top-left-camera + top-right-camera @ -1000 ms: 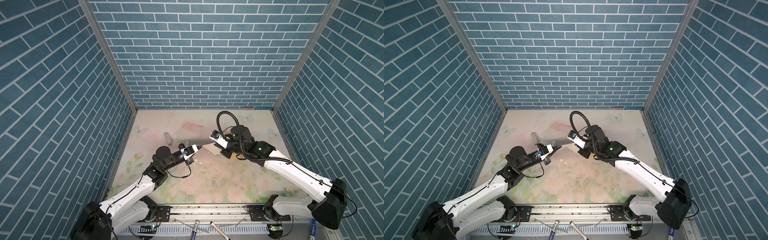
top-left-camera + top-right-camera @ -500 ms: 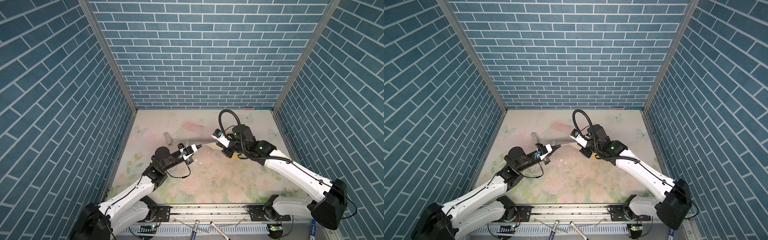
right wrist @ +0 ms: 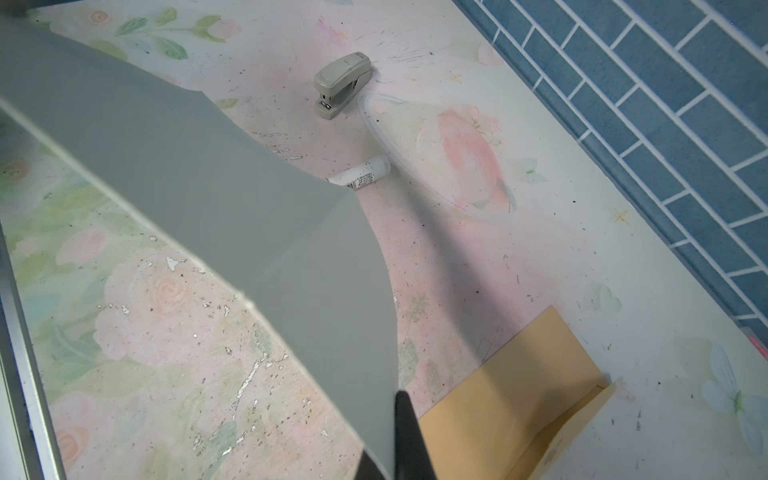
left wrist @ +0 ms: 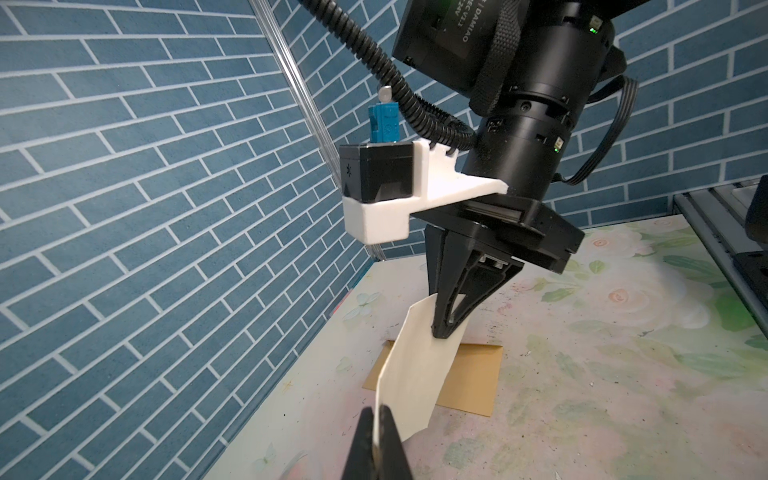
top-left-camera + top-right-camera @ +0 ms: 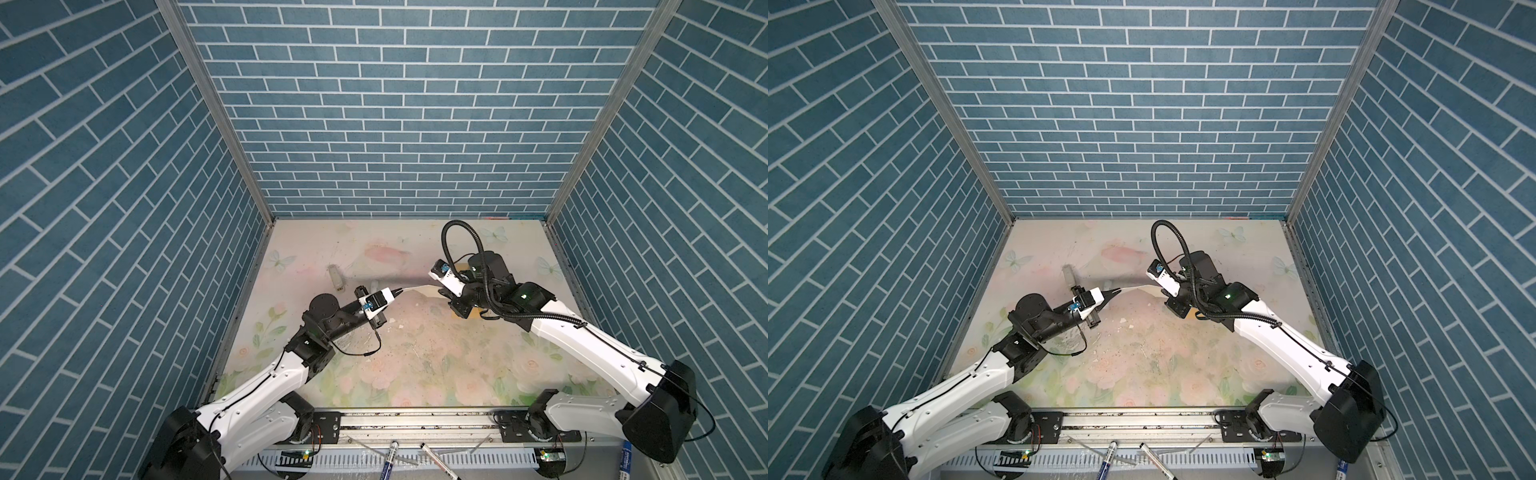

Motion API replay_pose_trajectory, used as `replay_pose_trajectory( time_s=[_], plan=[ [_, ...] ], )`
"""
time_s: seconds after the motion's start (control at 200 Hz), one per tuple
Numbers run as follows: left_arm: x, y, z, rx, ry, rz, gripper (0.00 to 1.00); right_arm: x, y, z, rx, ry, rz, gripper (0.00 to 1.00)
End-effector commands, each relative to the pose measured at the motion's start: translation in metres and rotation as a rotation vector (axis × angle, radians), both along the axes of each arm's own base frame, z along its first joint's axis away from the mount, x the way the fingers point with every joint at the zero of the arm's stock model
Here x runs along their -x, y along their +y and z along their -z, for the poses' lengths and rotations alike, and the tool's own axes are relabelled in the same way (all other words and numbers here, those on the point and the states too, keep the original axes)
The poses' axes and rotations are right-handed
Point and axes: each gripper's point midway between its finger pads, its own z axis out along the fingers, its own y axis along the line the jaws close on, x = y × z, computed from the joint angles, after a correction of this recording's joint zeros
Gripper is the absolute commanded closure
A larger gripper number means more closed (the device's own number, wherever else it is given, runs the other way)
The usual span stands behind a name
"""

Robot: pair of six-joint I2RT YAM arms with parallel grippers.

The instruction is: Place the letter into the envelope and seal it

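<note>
Pale beige paper, the letter (image 4: 415, 374) hangs in the air as a bowed strip between my two arms, clear of the floral-print tabletop (image 5: 415, 353). My left tool (image 4: 377, 415) is pinched tight on one end of it, and my right tool (image 4: 442, 332) is clamped on the opposite end. Below the right tool, the flat mustard-yellow kraft paper envelope (image 3: 519, 395) lies on the tabletop, touched by neither tool. Nearer the back wall I see a small grey stapler (image 3: 343, 83) and, near it, a white labelled tube (image 3: 365, 172), partly hidden behind the letter.
</note>
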Motion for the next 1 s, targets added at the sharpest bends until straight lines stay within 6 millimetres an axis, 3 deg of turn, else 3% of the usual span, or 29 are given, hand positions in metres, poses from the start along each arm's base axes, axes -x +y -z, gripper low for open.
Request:
replay_pose_trajectory(
  time_s=[0.0, 0.085, 0.205, 0.435, 0.585, 0.995],
  plan=[
    [0.004, -0.002, -0.005, 0.013, -0.016, 0.023, 1.0, 0.005, -0.002, 0.005, -0.017, 0.041, 0.01, 1.0],
    [0.006, -0.003, -0.004, 0.01, -0.011, 0.031, 1.0, 0.003, -0.002, 0.005, -0.019, 0.036, 0.013, 1.0],
    [0.008, -0.003, -0.006, 0.02, -0.001, 0.044, 0.9, -0.003, -0.006, 0.003, -0.028, 0.026, 0.04, 1.0],
    [0.028, -0.003, -0.029, 0.046, -0.007, 0.121, 0.63, -0.017, -0.015, -0.004, -0.045, -0.016, 0.089, 1.0],
    [0.037, -0.001, -0.037, 0.043, -0.01, 0.145, 0.52, -0.008, -0.007, -0.005, -0.059, -0.023, 0.004, 1.0],
    [0.024, -0.014, -0.018, -0.011, 0.05, 0.163, 0.48, 0.046, 0.024, -0.012, -0.134, -0.077, -0.338, 1.0]
  ],
)
